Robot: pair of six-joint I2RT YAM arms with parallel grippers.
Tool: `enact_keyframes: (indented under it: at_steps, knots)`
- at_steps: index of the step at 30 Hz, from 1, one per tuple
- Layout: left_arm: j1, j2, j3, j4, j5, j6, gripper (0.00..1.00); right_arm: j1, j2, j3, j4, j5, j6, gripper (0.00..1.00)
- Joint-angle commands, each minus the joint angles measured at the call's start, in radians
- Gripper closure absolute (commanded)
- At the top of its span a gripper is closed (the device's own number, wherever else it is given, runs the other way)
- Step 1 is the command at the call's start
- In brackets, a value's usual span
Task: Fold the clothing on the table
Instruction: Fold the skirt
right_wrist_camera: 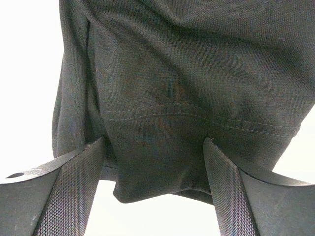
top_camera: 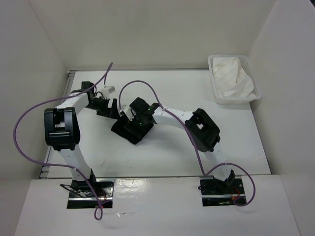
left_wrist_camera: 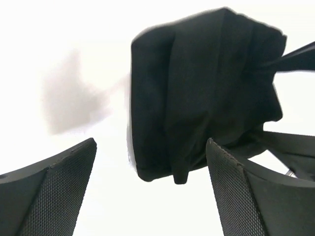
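Lying near the middle of the white table [top_camera: 187,157], the black clothing [top_camera: 129,132] is a compact folded bundle. In the left wrist view its soft lengthwise folds run from the lower middle toward the top of the frame. The fabric is a matte knit, with a double-stitched hem crossing the right wrist view. The left gripper [left_wrist_camera: 151,143] stands released, its mesh-textured fingers wide apart just short of the bundle. The right gripper [right_wrist_camera: 153,141] is spread too, straddling the fabric without pinching it, and from above it hides the bundle's upper part.
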Motion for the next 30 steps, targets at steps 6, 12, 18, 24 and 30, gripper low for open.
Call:
enact_keyframes:
  at_steps: [6,12,18,24,30]
  knots:
    - [-0.047,-0.003,0.060,0.022,0.083,-0.064,0.01,0.006,-0.008,-0.038,-0.011,0.001,-0.001,0.16]
    - [-0.068,-0.003,0.023,0.070,-0.008,-0.102,0.01,0.006,-0.017,-0.038,-0.011,0.001,-0.001,0.16]
    - [-0.118,-0.013,-0.024,0.127,-0.176,-0.153,0.01,0.006,-0.017,-0.038,-0.020,-0.008,-0.010,0.16]
    - [-0.149,-0.013,-0.034,0.151,-0.234,-0.164,0.01,0.006,-0.017,-0.038,-0.020,-0.008,-0.011,0.16]
    - [-0.193,-0.004,-0.034,0.151,-0.238,-0.164,0.01,0.006,-0.017,-0.038,-0.029,-0.017,-0.011,0.16]
